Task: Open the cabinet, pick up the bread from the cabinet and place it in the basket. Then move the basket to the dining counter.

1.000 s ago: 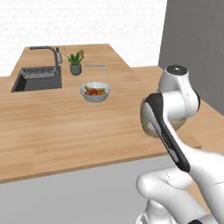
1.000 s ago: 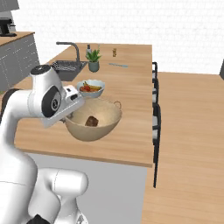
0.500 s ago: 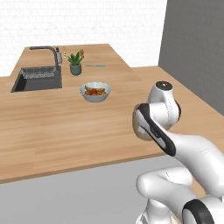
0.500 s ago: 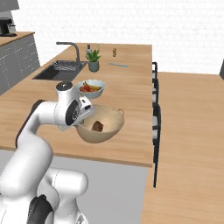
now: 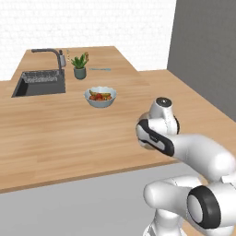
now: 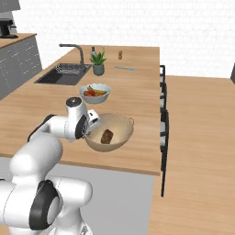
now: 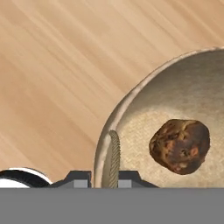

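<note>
We see the claw (image 7: pixel 105 179) clamped on the basket (image 6: pixel 114 133) rim (loop handle between fingertips), bread (image 7: pixel 180 145) inside, basket over the dining counter (image 6: pixel 137 96) near the fruit bowl (image 6: pixel 95 93).

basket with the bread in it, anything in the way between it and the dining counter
Nothing visible does. The basket, with the bread inside, is held at its rim by the gripper over bare wood of the dining counter. The fruit bowl sits farther back.

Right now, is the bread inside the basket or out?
Inside: the bread lies on the bottom of the basket.
</note>
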You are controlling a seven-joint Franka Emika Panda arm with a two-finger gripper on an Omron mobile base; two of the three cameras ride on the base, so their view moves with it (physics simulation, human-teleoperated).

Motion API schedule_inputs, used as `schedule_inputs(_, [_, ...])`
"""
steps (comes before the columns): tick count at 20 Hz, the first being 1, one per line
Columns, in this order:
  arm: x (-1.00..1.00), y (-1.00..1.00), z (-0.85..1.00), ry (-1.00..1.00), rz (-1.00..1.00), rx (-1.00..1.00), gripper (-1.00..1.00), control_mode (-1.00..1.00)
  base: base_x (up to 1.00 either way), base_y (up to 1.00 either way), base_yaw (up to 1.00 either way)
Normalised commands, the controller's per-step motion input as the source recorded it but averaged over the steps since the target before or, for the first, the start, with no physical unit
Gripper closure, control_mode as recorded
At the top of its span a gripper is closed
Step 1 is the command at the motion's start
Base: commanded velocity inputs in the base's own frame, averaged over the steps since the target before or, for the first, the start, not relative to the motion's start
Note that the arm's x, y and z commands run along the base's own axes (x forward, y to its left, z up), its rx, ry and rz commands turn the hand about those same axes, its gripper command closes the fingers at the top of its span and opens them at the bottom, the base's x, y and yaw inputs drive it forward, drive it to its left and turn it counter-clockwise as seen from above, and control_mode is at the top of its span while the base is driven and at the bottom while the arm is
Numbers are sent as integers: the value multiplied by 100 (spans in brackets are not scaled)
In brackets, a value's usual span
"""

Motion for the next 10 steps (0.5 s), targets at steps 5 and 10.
schedule_inputs(5, [27,9,-17,0,0,1,-100,-100,0,0,0])
schedule_inputs(10, [1,0,39,0,-4,8,-100,-100,0,0,0])
